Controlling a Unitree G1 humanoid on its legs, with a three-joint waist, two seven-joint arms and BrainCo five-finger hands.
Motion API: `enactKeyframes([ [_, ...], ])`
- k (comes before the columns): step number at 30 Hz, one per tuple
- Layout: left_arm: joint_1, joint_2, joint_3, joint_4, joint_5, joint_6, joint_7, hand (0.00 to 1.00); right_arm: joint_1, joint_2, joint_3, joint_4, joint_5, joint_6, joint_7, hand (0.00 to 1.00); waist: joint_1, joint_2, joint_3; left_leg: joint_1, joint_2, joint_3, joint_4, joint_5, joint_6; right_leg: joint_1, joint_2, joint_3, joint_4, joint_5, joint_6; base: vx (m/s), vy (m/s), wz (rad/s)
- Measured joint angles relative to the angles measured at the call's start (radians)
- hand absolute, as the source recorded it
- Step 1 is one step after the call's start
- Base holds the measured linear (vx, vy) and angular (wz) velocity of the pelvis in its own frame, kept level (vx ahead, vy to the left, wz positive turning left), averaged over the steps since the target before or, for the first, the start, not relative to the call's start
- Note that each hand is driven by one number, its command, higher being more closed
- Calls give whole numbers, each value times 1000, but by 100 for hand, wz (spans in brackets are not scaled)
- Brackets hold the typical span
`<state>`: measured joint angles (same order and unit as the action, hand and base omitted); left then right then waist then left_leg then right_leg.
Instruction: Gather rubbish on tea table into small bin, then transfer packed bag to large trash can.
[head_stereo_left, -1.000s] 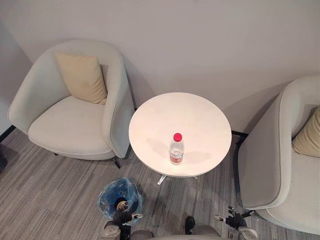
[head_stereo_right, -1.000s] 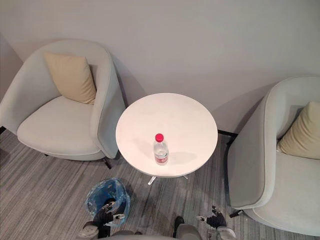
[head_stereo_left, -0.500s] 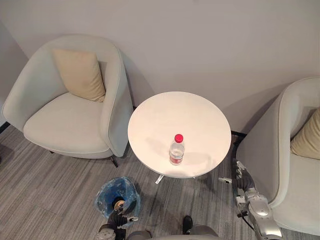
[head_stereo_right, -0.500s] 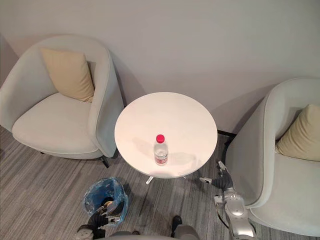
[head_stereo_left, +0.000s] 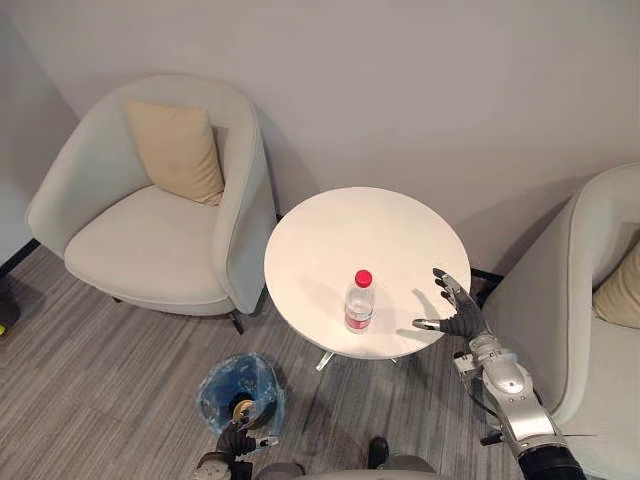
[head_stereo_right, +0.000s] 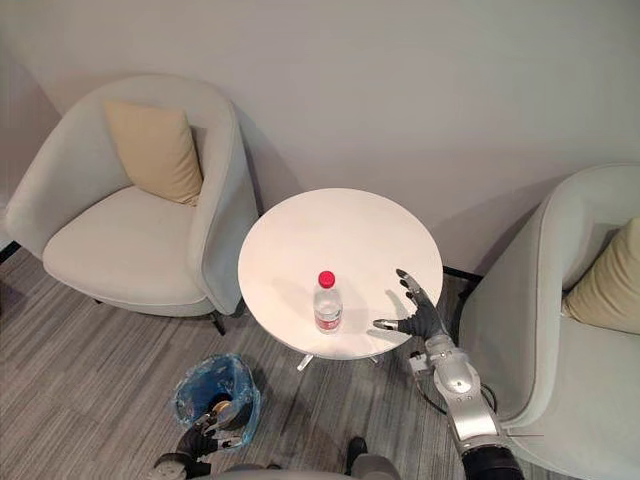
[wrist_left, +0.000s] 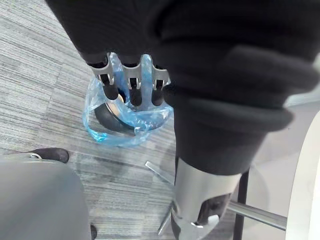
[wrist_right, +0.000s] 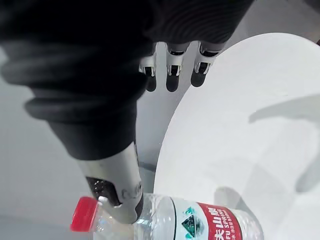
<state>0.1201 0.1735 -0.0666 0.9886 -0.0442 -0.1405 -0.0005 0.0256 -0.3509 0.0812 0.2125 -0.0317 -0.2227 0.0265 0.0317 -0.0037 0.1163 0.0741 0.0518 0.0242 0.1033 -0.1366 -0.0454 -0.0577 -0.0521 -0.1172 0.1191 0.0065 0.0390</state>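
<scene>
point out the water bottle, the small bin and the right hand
water bottle (head_stereo_left: 358, 306), left eye view, clear body
small bin (head_stereo_left: 218, 380), left eye view, blue liner at rim
right hand (head_stereo_left: 460, 318), left eye view, palm

Silver-grey right arm (head_stereo_left: 512, 388); right hand (head_stereo_left: 458, 313): dark ribbed cover, silver dark-tipped fingers (wrist_right: 172, 70).

The armchair (head_stereo_left: 590, 330) right of the desk (head_stereo_left: 330, 230) is running off the picture's edge, taking most of its cushion (head_stereo_left: 622, 290) with it. The desk's top is hiding most of its base (head_stereo_left: 323, 360). Left of that base, the small bin (head_stereo_left: 212, 380) is holding something too small to tell, and the left hand (head_stereo_left: 240, 440) is being cut off below it.
</scene>
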Motion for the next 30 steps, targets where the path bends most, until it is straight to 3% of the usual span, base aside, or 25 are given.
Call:
enactKeyframes([
  [10, 15, 0, -11, 0, 0, -2, 0, 0, -26, -23, 69, 5, -1, -8, 2, 0, 6, 15, -9, -17, -1, -24, -4, 8, -4, -8, -4, -17, -3, 2, -2, -30, -9, 5],
  [20, 18, 5, -41, 0, 0, -3, 0, 0, -146, -21, 139, 128, -11, -7, -3, 0, 15, 23, -8, -48, -5, -50, -16, 26, -4, -33, -6, -47, -1, 1, -2, 7, -10, 9],
  [30, 14, 9, -59, -34, -2, -16, 1, 0, -232, -7, 167, 265, -10, 4, -24, 0, 38, 30, 46, -96, -13, -79, 20, 28, -4, -73, -24, -76, 56, -24, -7, -34, -11, 10],
])
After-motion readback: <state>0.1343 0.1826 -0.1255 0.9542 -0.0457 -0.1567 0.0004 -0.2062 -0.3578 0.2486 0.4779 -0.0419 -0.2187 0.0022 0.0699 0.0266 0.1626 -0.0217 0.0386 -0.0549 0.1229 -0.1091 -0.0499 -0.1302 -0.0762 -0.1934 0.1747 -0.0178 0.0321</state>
